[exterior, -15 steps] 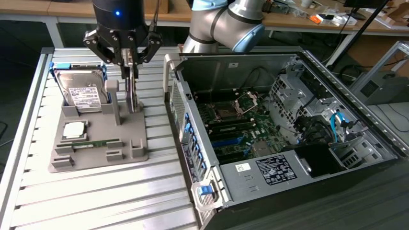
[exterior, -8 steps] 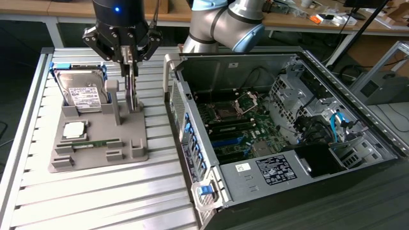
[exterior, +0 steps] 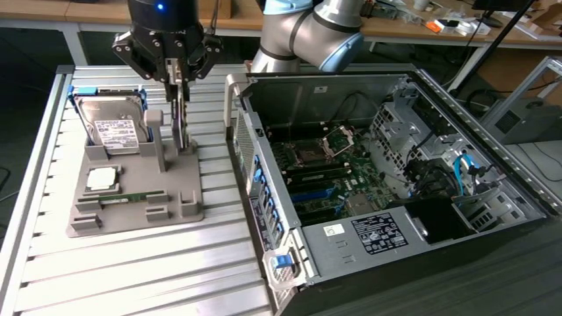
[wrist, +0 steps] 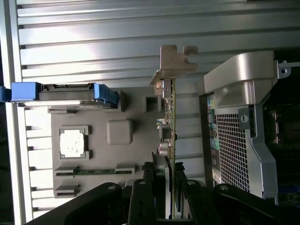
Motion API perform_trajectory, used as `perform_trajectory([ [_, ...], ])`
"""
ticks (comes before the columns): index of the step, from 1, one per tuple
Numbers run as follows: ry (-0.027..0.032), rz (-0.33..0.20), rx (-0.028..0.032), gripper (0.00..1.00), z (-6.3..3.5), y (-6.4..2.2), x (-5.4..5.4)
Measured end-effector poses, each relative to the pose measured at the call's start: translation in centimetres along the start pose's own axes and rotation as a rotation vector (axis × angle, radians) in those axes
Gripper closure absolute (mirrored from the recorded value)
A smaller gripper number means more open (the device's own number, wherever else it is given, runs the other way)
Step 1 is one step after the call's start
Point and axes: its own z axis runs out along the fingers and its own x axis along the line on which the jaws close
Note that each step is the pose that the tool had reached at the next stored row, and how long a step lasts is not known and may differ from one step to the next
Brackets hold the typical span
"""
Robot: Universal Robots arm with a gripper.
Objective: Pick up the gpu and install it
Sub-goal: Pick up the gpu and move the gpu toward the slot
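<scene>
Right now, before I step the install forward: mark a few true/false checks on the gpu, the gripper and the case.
1. The gpu stands on edge in the gray holder, outside the computer case. True.
2. The hard drive is mounted inside the case. False: it stands in the gray holder, on the exterior view's left of the gpu.
3. The gripper is down at the gpu's upper edge. True.
4. The case is closed up. False: its side is open and the motherboard is exposed.
</scene>
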Motion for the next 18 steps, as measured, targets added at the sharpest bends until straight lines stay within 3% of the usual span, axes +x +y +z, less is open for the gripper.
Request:
perform_trajectory([
  [18, 0.0007, 0.0, -0.0088, 0.72, -1.44, 0.1, 0.0],
])
